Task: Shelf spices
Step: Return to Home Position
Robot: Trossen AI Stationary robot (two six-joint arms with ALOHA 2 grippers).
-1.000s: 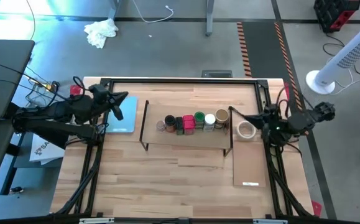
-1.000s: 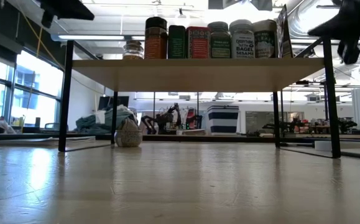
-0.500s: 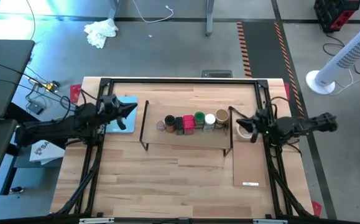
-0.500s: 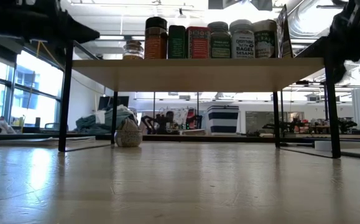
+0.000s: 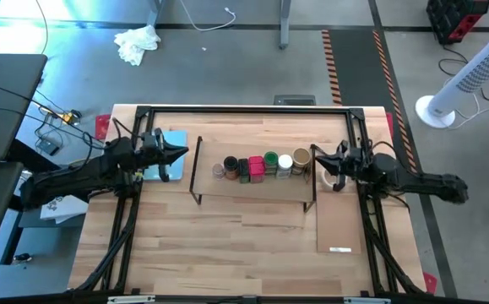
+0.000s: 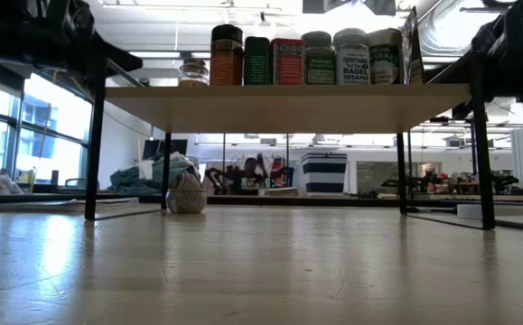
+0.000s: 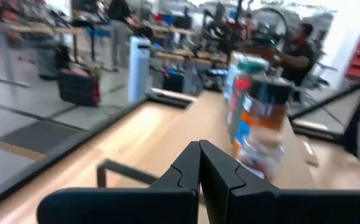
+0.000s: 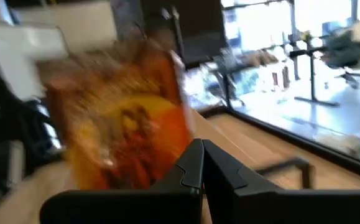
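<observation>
Several spices (image 5: pixel 259 165) stand in a row on the shelf (image 5: pixel 252 191), a pale plank on thin black wire end frames. In the low view the spices (image 6: pixel 306 56) stand upright on the plank of the shelf (image 6: pixel 288 106). My left gripper (image 5: pixel 182 152) is shut beside the shelf's left end, fingers pointing at it; the left wrist view shows its tips (image 7: pixel 199 145) closed, with the spices (image 7: pixel 259 118) ahead. My right gripper (image 5: pixel 320 160) is shut at the shelf's right end, its tips (image 8: pixel 201 144) closed before a blurred orange label (image 8: pixel 124 134).
A light-blue pad (image 5: pixel 170 167) lies under my left gripper. A white tape ring (image 5: pixel 334 180) lies partly under my right gripper. A thin flat pale board (image 5: pixel 339 224) lies on the table's right side. Bare wood shows near of the shelf. Black frame rails edge the table.
Both arms have come down and reached in toward the shelf. My left gripper has moved toward the table's right, up to the shelf's left end. My right gripper has moved toward the table's left, over the tape ring, up to the shelf's right end. The spices have stayed put.
</observation>
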